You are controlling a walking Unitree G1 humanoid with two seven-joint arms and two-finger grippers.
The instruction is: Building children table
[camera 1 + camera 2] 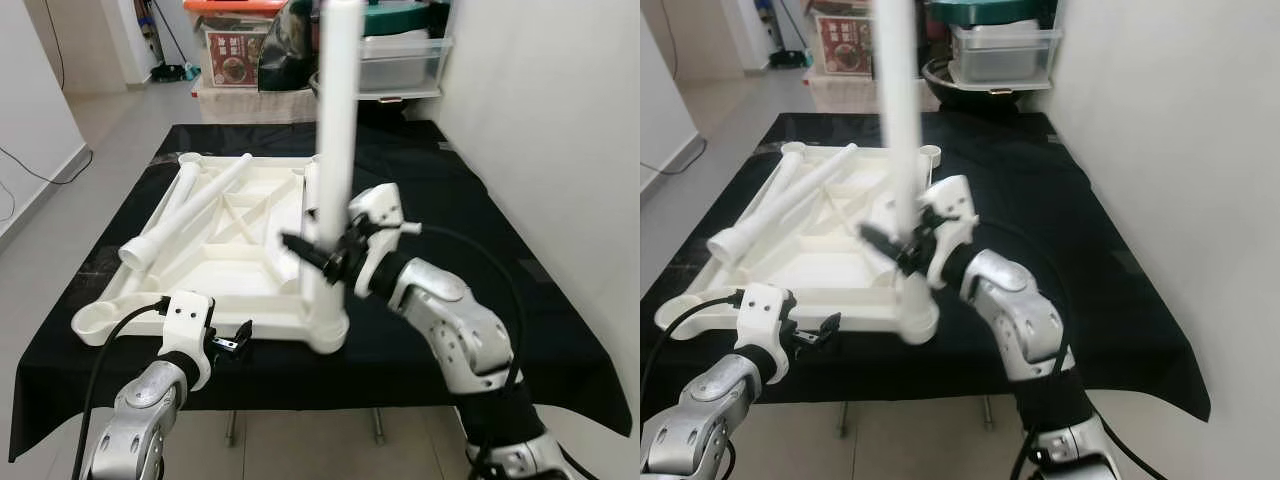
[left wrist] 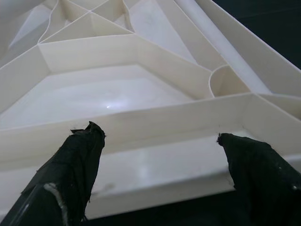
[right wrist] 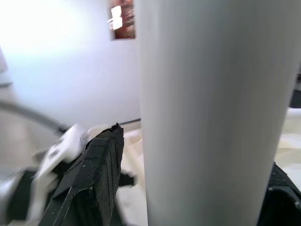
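I have the white tabletop [image 1: 235,265] lying upside down on the black-draped surface [image 1: 480,230], its ribbed underside facing up, with 1 white leg [image 1: 337,150] standing upright in the near right corner socket [image 1: 327,325]. My right tool [image 1: 318,248] is open around that leg a little above the socket; in the right wrist view the leg [image 3: 211,113] runs between the 2 black fingers [image 3: 96,174], with a gap between it and the left one. My left tool [image 1: 237,335] sits at the near edge of the tabletop, and the left wrist view shows what the head cameras do not: its fingers [image 2: 77,160] are spread wide, straddling the near rim [image 2: 141,127] without gripping it, and beyond them the triangular ribs and a round corner socket [image 2: 225,82]. 2 more loose legs [image 1: 190,205] lie side by side across the far left part of the tabletop, their near ends by its left edge. Behind the surface stand storage boxes [image 1: 405,60] and a carton with a red label [image 1: 232,55]; a plain wall runs along the right. The upright leg crosses in front of those boxes and hides part of them. All the table parts are glossy white plastic.
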